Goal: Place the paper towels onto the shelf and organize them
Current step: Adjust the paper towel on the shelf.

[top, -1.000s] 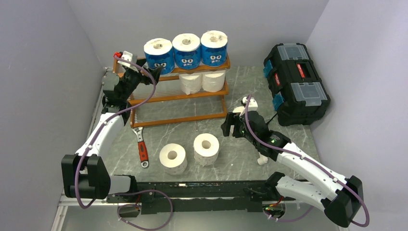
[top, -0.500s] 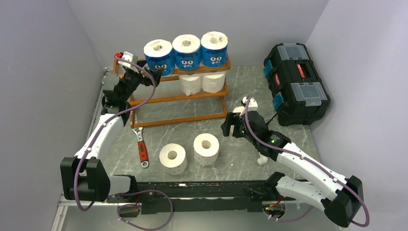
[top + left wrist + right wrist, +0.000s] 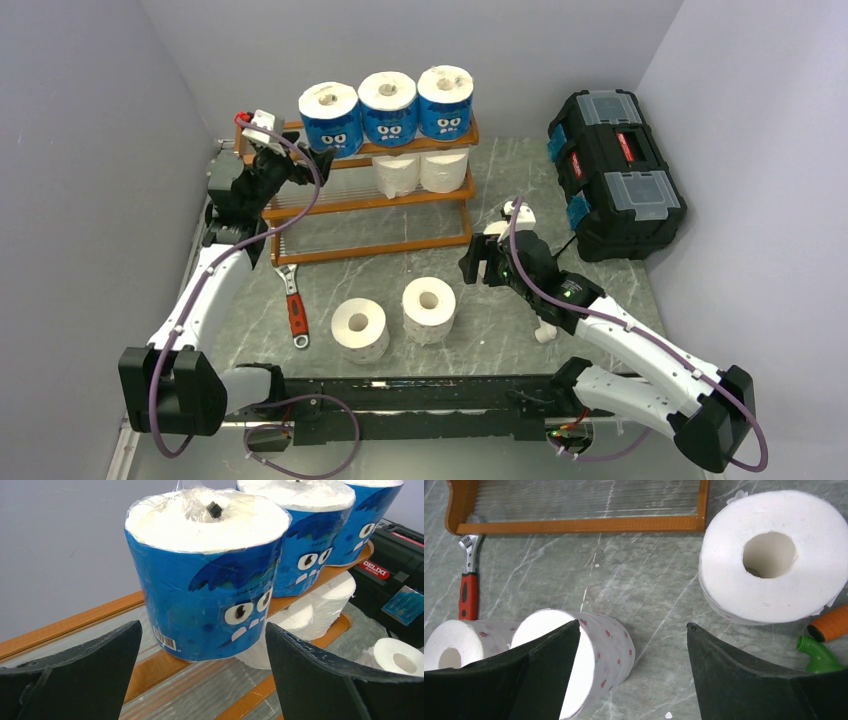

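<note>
Placement on the shelf is judged done; left gripper and right gripper are held wide, empty; the patterned roll is to be grasped next.

The shelf stands at the far side of the bench, left of the middle. Three paper towels sit in a row on its top tier. Two more rolls sit side by side on the middle tier, toward the right end. The left gripper is at the left end of the top tier, near the leftmost one. On the bench, nearer than the shelf, two loose rolls stand side by side. A wrench lies to their left. The right gripper is to their right. A toolbox sits at the far right.
</note>
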`<state>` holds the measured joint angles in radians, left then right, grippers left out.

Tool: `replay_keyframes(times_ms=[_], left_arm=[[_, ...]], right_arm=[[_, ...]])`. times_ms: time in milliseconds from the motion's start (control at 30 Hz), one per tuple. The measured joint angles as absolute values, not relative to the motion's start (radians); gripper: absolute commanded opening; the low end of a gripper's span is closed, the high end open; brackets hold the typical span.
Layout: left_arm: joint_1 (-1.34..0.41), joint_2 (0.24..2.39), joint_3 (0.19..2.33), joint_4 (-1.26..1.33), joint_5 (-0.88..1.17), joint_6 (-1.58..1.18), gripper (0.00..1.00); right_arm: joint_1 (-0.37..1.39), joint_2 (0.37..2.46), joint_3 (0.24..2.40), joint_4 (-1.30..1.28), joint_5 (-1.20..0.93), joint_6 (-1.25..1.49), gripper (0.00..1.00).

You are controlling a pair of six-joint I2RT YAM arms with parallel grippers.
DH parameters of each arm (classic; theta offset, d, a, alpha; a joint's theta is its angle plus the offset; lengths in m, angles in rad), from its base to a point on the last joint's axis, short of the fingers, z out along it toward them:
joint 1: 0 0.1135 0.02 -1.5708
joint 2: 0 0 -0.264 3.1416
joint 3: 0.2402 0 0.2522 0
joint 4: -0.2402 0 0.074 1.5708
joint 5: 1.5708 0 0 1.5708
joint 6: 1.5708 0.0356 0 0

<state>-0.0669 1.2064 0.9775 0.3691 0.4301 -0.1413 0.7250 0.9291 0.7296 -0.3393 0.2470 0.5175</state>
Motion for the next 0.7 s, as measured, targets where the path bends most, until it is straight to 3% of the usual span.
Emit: replay_keyframes(times_ms=[433,700], left_arm=[[-0.061,1.028,0.994,0.317,0.400,-0.190,0.99],[-0.017,1.062,1.166,0.242,0.357,-0.376,0.95]], right_arm=[[0.725,0.913,0.741,-0.342,0.239,0.515,0.81],[0.725,0.919,0.814,-0.236,0.133,0.493,0.78]])
